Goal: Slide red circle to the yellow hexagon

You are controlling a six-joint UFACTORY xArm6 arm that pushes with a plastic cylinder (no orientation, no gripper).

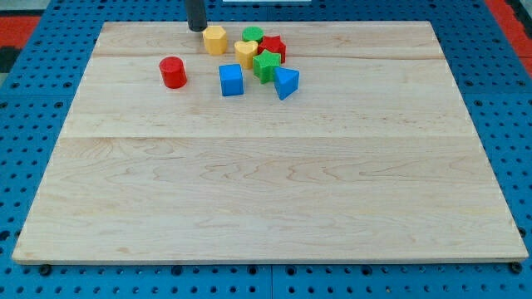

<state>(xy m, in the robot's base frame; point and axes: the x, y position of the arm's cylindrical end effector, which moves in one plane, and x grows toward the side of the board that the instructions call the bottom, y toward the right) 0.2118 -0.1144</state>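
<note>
One red circle (173,72) sits alone, left of the cluster; the yellow hexagon (215,39) lies up-right of it. My tip (196,29) rests just beside the hexagon's left; I have no jaws.

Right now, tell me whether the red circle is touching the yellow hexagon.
Apart: bare board shows between the red circle and the yellow hexagon.

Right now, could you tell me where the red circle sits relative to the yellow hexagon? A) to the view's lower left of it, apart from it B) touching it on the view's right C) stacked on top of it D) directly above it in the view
A: the red circle lies to the view's lower left of the yellow hexagon with bare board between them; my tip is just left of the hexagon.
</note>
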